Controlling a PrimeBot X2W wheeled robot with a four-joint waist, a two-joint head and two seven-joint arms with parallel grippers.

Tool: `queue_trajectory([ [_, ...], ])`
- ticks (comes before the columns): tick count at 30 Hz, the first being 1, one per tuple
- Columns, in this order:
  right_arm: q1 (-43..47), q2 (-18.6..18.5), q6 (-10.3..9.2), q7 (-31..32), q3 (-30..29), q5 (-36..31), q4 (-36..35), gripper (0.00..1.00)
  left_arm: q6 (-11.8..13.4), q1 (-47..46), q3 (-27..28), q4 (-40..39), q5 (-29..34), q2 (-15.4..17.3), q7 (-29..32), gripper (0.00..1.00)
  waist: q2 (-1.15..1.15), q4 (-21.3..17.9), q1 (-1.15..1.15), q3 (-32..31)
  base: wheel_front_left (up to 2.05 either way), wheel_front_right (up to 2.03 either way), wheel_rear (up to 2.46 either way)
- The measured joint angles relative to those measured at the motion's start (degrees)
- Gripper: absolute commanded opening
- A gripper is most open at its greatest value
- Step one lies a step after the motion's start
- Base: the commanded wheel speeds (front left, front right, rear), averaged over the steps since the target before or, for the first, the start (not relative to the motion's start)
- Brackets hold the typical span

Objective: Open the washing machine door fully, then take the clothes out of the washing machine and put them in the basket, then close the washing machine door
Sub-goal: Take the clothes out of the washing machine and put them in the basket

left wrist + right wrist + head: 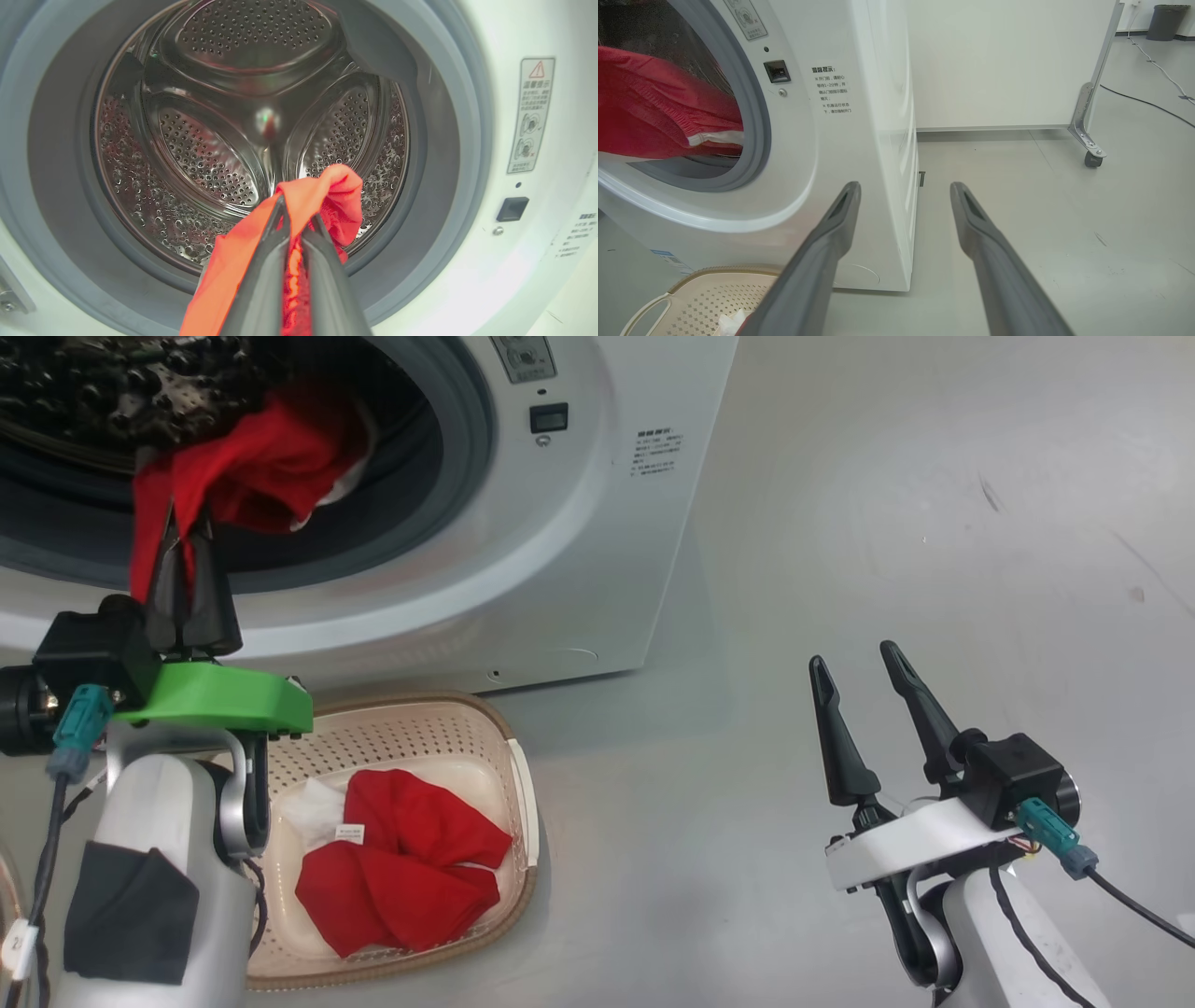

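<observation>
The left gripper is seen at the mouth of the washing machine, on the left of the scene, with its two dark fingers closed narrowly on a red garment. The cloth is pinched between the fingers and is draped down on either side of them, while the rest of it, with a white part showing, trails back into the opening past the grey gasket. Behind it the perforated steel drum is seen. The basket is set on the floor just in front of the machine, on the near side of the opening. A second red garment, marked by a small white label, is crumpled inside it beside a white piece. The right gripper is held well apart to the right, over the floor, its fingers spread wide with nothing between them.
</observation>
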Motion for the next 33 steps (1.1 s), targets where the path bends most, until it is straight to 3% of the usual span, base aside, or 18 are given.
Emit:
queue_trajectory([
  [22,5.8,0.0,0.78,0.0,-0.3,-0.5,1.0,1.0,0.9,10.8,0.3,-16.7,1.2,-0.6,-0.2,0.0,0.0,3.4,0.0,-9.9,0.0,0.0,0.0],
  [33,6.7,0.0,0.82,0.0,-0.1,-0.5,0.8,1.0,1.2,14.9,0.5,-23.6,1.7,-0.7,-0.5,0.0,0.0,3.9,0.0,-10.6,0.0,0.0,0.0],
])
